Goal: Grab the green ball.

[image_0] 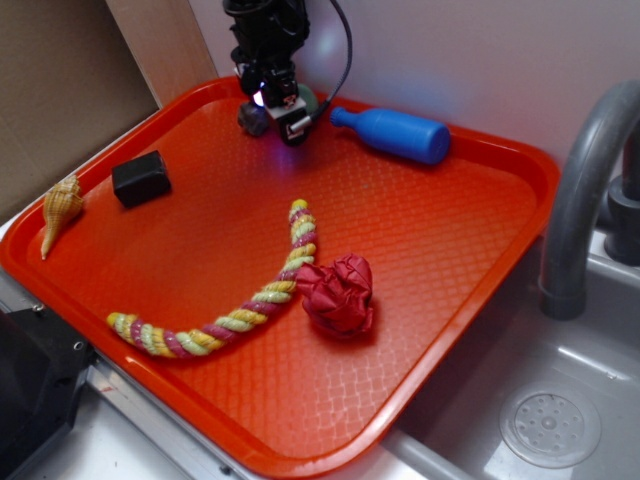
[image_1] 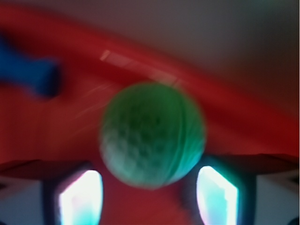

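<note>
The green ball [image_1: 152, 133] fills the middle of the blurred wrist view, dimpled and pale green, resting on the red tray [image_1: 56, 131] close to its back rim. My gripper [image_1: 147, 197] is open. Its two lit fingers [image_1: 77, 199] stand left and right of the ball's lower edge, with a gap on each side. In the exterior view the gripper [image_0: 280, 115] is down at the tray's far edge, and only a sliver of the ball [image_0: 311, 98] shows behind it.
A blue bottle [image_0: 395, 132] lies just right of the gripper, and a small dark lump [image_0: 252, 118] sits at its left. On the tray [image_0: 450, 330] are a black block [image_0: 141, 178], a twisted rope [image_0: 240, 310] and a red fabric wad [image_0: 338, 293]. A shell [image_0: 60, 208] lies on the left rim, and a faucet [image_0: 580, 200] stands at the right.
</note>
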`<state>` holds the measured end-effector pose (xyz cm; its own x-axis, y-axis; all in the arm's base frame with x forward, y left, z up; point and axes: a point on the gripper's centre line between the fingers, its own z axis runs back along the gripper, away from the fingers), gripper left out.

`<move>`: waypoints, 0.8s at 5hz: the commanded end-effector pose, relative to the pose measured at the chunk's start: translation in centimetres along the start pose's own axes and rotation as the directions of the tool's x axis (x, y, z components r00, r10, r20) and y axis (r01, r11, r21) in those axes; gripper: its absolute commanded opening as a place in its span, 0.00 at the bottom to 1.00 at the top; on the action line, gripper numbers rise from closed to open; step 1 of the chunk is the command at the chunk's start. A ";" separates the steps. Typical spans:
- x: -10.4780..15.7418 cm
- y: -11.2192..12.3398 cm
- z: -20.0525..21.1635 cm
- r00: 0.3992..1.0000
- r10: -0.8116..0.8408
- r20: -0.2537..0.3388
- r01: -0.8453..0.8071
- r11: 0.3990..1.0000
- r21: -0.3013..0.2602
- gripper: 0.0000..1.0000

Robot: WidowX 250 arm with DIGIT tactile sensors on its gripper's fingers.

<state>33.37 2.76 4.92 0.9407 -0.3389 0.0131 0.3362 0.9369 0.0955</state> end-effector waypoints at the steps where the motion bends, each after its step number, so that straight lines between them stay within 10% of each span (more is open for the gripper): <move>1: 1.0 0.4 3.7 0.991 0.016 0.134 -0.021 0.999 0.041 1.00; 4: 2.9 -0.9 2.8 0.978 -0.005 0.207 0.002 1.000 0.015 1.00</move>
<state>34.94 1.66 5.96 0.9391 -0.3110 0.1462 0.3035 0.9501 0.0718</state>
